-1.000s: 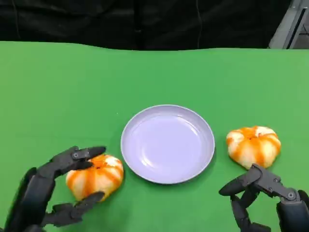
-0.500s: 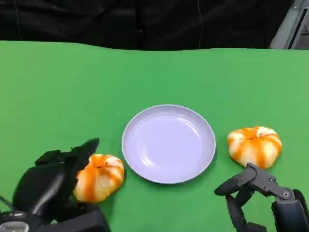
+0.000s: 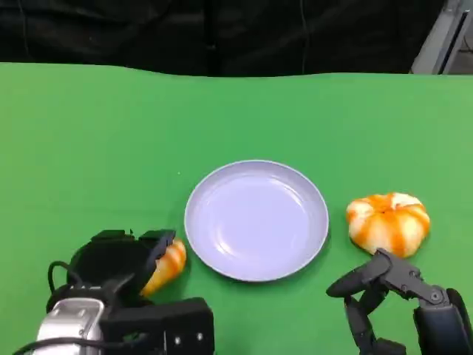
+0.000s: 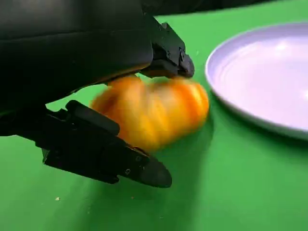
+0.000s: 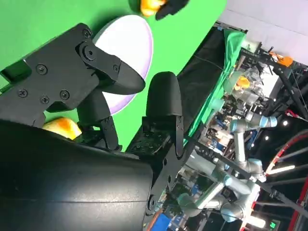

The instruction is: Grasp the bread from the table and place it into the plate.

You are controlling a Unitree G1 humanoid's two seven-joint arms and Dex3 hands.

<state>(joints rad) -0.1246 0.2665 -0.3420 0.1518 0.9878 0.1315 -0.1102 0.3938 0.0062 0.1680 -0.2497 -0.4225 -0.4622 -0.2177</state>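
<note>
Orange-white breads (image 3: pixel 387 222) flanking lavender plate (image 3: pixel 256 220)

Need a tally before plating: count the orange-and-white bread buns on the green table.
2. One orange-and-white bread bun lies left of the round lilac plate, enclosed by the left hand. The other bun sits right of the plate, beyond the right hand.

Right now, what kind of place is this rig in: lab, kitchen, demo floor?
Most likely a robotics lab. The table is covered in plain green cloth with a black backdrop behind it, and the right wrist view shows other robot arms and equipment racks beyond the table edge. Nothing kitchen-like besides a plate.
</note>
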